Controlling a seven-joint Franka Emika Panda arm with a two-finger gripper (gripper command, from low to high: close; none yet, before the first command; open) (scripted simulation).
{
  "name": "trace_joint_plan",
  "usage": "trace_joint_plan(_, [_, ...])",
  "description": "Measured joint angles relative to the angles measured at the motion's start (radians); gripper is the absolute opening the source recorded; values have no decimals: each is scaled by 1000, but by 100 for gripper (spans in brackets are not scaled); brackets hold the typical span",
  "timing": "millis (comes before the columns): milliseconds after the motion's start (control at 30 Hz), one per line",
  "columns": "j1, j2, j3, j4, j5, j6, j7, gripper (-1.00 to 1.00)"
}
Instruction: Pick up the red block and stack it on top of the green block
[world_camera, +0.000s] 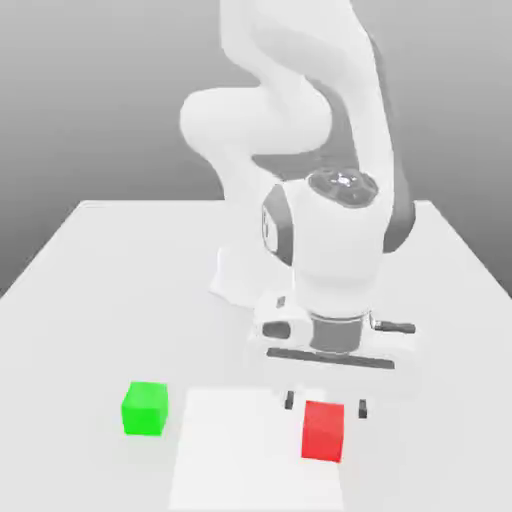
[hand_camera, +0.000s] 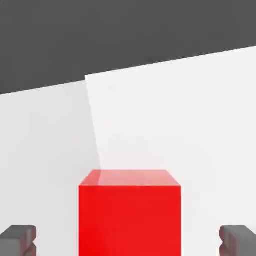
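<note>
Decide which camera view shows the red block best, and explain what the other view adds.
The hand view shows the red block best: it looms large there, between the open fingers of the gripper. The exterior view shows it smaller but whole, below the hand, at the edge of a white patch.

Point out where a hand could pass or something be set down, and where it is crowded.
Bare tabletop lies between the green cube and the white patch, and beyond the green cube toward the exterior view's left edge. Crowded: around the red cube, between the pincer's fingers.
</note>
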Motion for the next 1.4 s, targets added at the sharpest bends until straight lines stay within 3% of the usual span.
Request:
trace_joint_plan(233, [3, 9, -3, 1, -6, 8, 5, -100])
trace_joint_plan(433, [-31, -176, 40, -29, 87, -145, -56, -100])
trace_joint_plan(900, [-395, -374, -139, -121, 119, -248, 321, -100])
trace_joint_plan(1133, [-430, -194, -152, -123, 142, -67, 350, -100])
trace_joint_plan(1167, [-431, -172, -149, -122, 146, -46, 348, 100])
trace_joint_plan(1400, [-431, -174, -150, -122, 145, -49, 349, 100])
